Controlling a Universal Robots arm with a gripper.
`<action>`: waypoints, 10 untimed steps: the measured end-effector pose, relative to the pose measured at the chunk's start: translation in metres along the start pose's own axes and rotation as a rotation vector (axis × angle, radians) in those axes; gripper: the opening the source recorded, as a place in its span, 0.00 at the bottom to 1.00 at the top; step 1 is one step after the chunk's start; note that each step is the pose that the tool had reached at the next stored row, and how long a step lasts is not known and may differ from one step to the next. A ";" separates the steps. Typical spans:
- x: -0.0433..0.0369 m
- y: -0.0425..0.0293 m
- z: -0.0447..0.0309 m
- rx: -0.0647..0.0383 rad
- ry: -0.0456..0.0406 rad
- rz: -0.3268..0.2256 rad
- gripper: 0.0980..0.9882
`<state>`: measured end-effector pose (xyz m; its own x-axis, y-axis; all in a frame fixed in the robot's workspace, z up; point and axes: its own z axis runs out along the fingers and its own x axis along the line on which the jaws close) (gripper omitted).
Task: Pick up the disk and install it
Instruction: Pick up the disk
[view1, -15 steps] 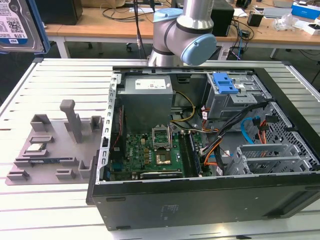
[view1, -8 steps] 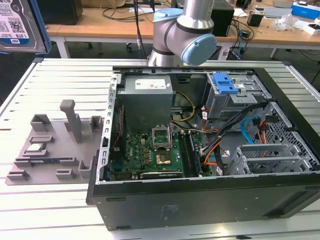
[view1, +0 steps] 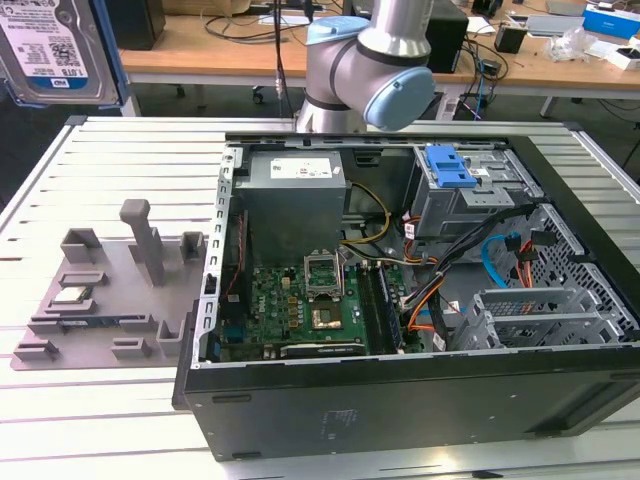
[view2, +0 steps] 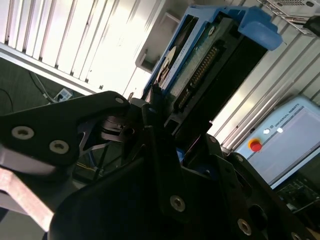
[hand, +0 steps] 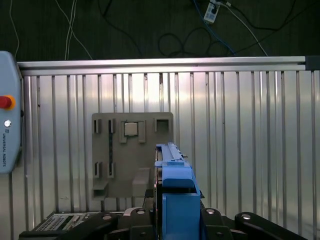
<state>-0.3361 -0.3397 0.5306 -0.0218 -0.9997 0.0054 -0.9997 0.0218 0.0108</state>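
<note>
The disk (view1: 50, 45), a silver drive with a white-and-blue label and a blue side rail, hangs high at the exterior view's upper left, well above the table. In the second wrist view the disk (view2: 210, 60) is seen from its connector end, framed by blue rails, with my gripper (view2: 182, 132) shut on it between black fingers (view2: 155, 117). In the first wrist view the disk (hand: 174, 182) stands edge-on, rising from my gripper (hand: 175, 222) over the slatted table.
An open computer case (view1: 400, 400) sits on the aluminium table (view1: 120, 150), with a blue-latched drive cage (view1: 450, 170) at its back right. A grey fixture plate (view1: 110, 290) (hand: 132, 150) carries a small silver chip (view1: 68, 295). A teach pendant (hand: 7, 130) lies at the table's edge.
</note>
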 end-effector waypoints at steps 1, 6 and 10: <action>-0.0001 -0.0028 -0.0001 0.000 0.0001 0.000 0.30; -0.0006 -0.0214 -0.0002 0.000 0.0000 0.000 0.30; -0.0008 -0.0298 -0.0003 0.000 0.0001 0.000 0.30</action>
<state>-0.3063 -0.3396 0.5306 -0.0218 -0.9997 0.0055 -0.9997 0.0218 0.0107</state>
